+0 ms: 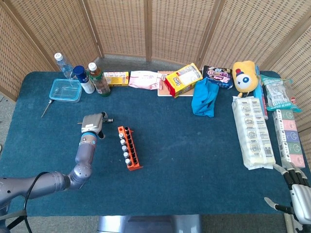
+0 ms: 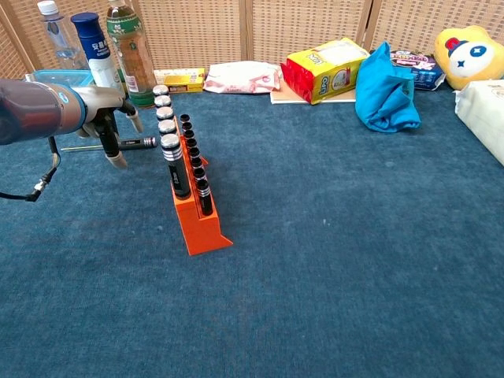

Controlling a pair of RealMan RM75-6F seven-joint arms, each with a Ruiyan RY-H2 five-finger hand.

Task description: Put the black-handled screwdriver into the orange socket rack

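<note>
the black-handled screwdriver (image 2: pixel 126 144) is lying flat on the blue desk (image 2: pixel 331 236), just to the left of the orange socket rack (image 2: pixel 193 206) in the chest view, near the rack's far end. its long axis is running left to right, roughly crosswise to the rack's row, with the black handle end pointing toward the rack and the thin shaft pointing away from it. the left hand (image 2: pixel 110 118) is hanging directly over the middle of the tool, fingers (image 2: pixel 116 154) pointing down on either side of the handle; they are parted and not gripping anything, though whether a fingertip is touching the handle cannot be told. in the head view the same hand (image 1: pixel 92 124) is covering most of the tool, only the handle end and the shaft's tip showing on either side of it. the right hand (image 1: pixel 297 191) is resting at the far right edge of the desk, well apart from the tool, fingers loosely apart and empty. judging from this, the left hand is the one placed for the grasp, and it is needing to close across the handle's width
</note>
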